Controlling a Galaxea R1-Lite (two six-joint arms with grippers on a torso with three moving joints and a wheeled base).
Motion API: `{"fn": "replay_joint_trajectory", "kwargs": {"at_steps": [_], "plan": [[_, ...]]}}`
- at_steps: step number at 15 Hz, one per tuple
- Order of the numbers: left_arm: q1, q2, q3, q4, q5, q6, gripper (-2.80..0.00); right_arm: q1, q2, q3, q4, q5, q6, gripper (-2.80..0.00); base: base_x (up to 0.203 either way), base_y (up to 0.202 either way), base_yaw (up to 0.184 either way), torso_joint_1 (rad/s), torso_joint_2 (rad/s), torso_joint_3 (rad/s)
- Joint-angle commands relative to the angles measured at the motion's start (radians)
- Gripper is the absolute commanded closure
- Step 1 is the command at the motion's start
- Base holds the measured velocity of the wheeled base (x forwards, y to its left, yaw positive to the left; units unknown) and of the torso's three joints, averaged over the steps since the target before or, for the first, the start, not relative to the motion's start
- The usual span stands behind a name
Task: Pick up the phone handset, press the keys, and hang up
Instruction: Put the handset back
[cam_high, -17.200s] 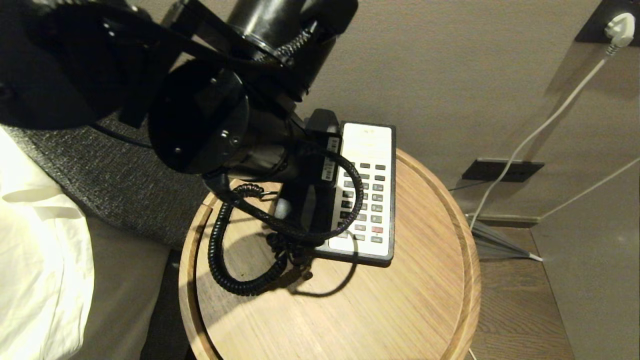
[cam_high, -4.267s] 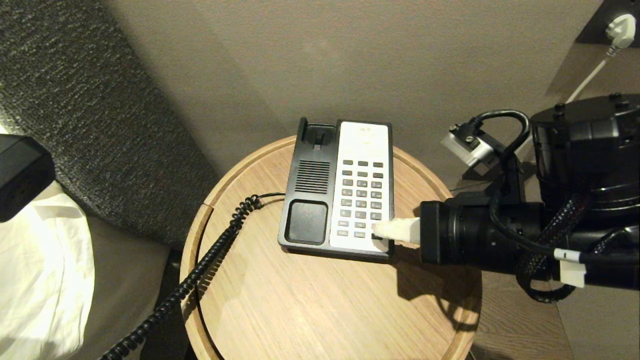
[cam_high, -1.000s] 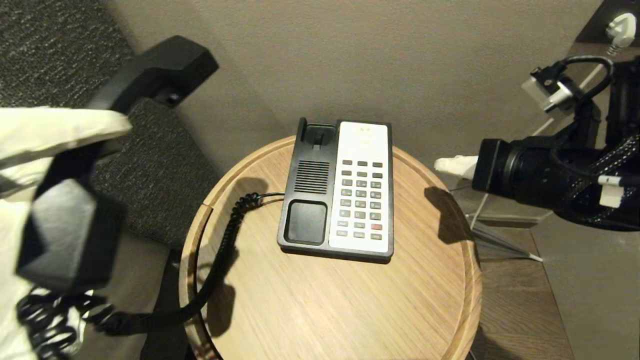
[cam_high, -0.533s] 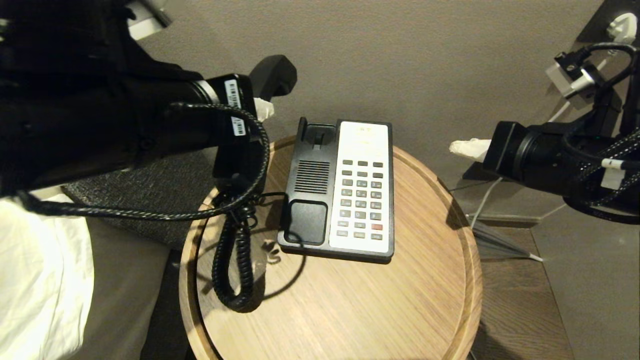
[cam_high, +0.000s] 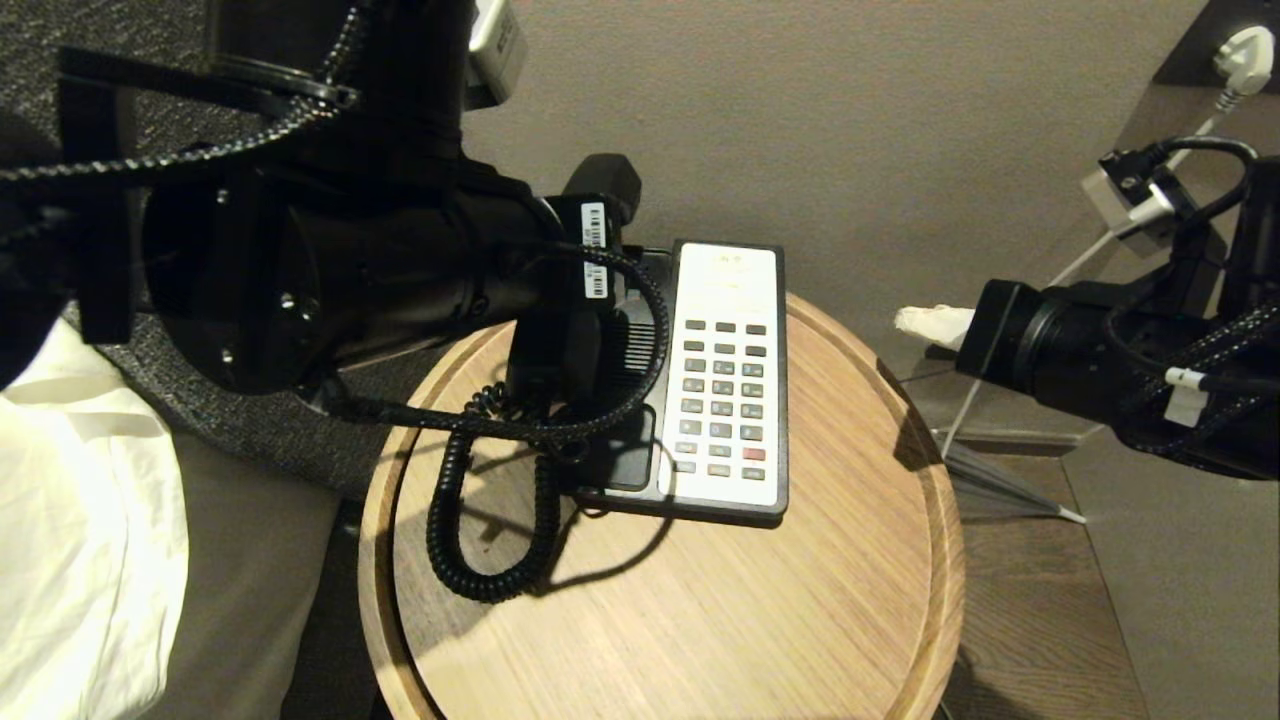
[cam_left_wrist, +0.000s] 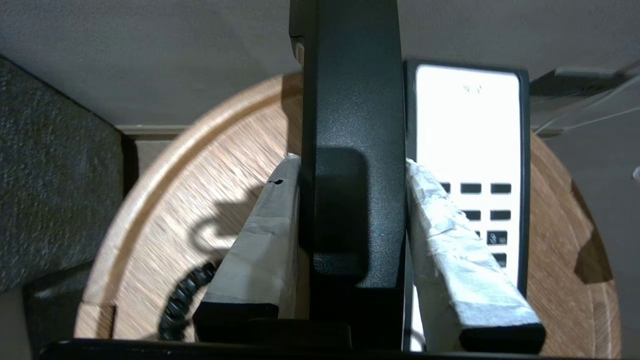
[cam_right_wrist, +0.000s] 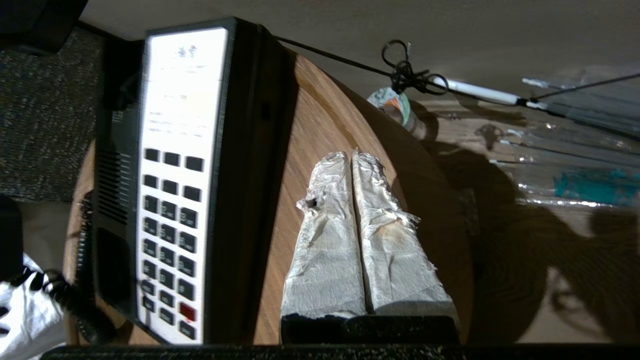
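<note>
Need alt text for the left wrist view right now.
The left gripper, jaws clamped on the black phone handset, holds it over a round wooden table. Beside the handset lies the phone base with its cream keypad; a coiled cord shows below.

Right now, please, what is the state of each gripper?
Left gripper: shut on the phone handset, above the phone base.
Right gripper: shut, holding nothing, beside the table's right edge.
</note>
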Motion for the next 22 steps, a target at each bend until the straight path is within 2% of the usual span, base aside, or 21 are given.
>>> {"fn": "replay_joint_trajectory", "kwargs": {"at_steps": [1,9,22], "plan": [[-0.030,0.021,0.000,0.006,0.041,-0.007,0.00,-0.017,0.009,0.011,-0.006,0.003,0.002,0.00,0.000,0.000,0.000,0.000,0.00,0.000],[-0.042,0.038,-0.006,0.044,0.061,-0.070,0.00,-0.039,0.033,0.019,-0.009,0.010,0.003,0.00,0.000,0.000,0.000,0.000,0.00,0.000],[-0.062,0.066,0.014,0.044,0.058,-0.098,0.00,-0.053,0.061,0.017,-0.009,0.010,0.003,0.00,0.000,0.000,0.000,0.000,0.00,0.000]]}}
